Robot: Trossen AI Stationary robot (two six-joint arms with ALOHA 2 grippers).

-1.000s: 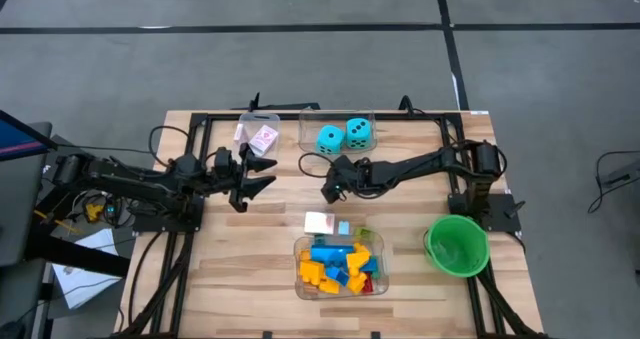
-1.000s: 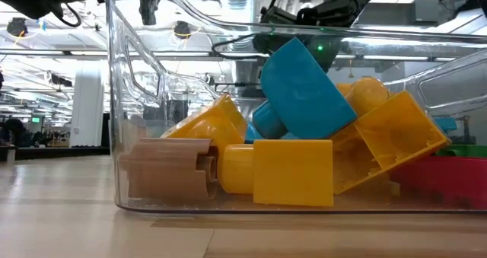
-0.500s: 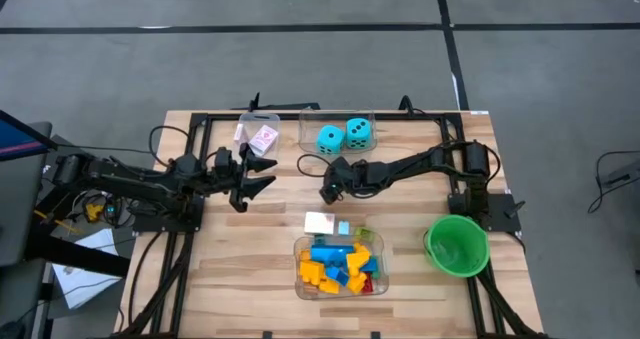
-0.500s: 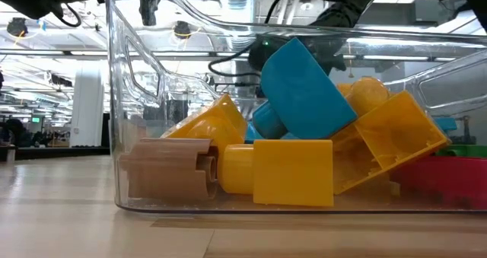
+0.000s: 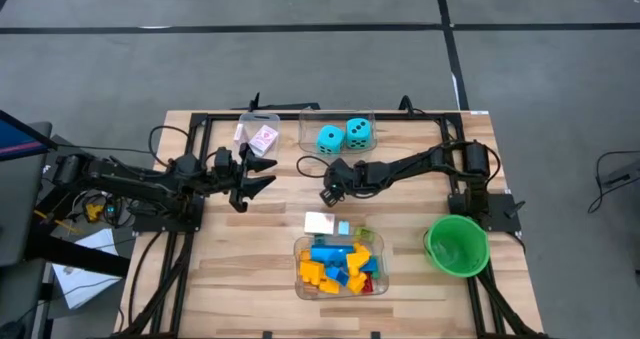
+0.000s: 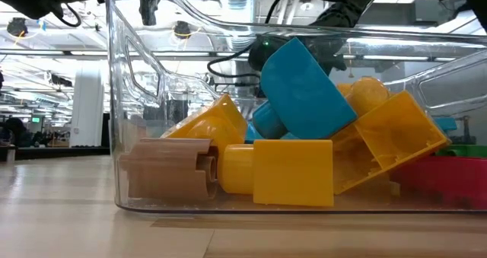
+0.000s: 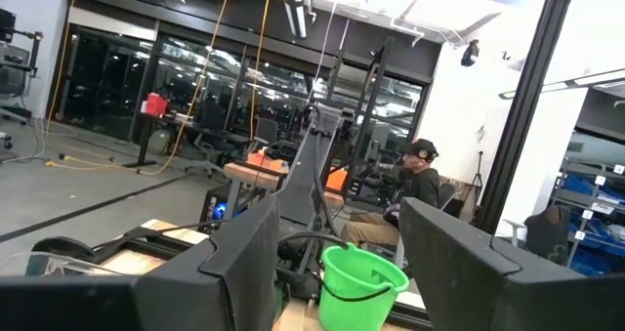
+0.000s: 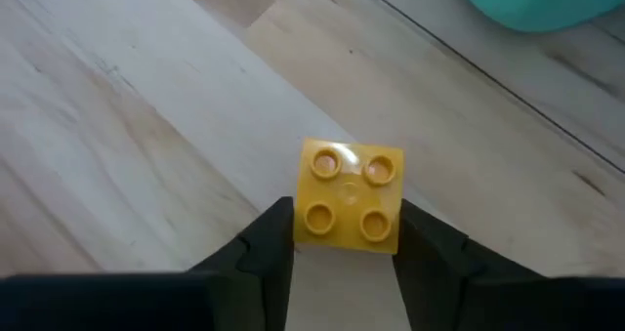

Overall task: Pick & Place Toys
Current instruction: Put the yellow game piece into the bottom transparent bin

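Note:
A yellow four-stud brick [image 8: 350,204] lies studs up on the wooden table, in front of the clear tub with two cyan dice [image 5: 345,134]. My right gripper [image 5: 328,191] [image 8: 347,228] is down over the brick and shut on it. More bricks, blue, yellow and red, fill a clear tub [image 5: 340,264] [image 6: 304,136] near the front edge. Pink-backed cards [image 5: 262,136] sit in a small tub at the far side. My left gripper [image 5: 255,179] [image 7: 337,228] hovers open at the table's left, with nothing between its fingers. My right gripper pinches the yellow brick by two opposite side walls [image 8: 301,224], one finger [image 8: 269,238] on each. The fingers slant down at it from above and from the table's right. The brick sits level, studs up, its underside on the table.
A green round bowl [image 5: 457,244] [image 7: 356,282] stands at the table's right near corner. A pale block [image 5: 320,222] lies just beyond the brick tub. A black frame [image 5: 200,119] runs along the table's far and side edges. A person sits in the room beyond.
My right gripper has come down onto the spot in front of the dice tub.

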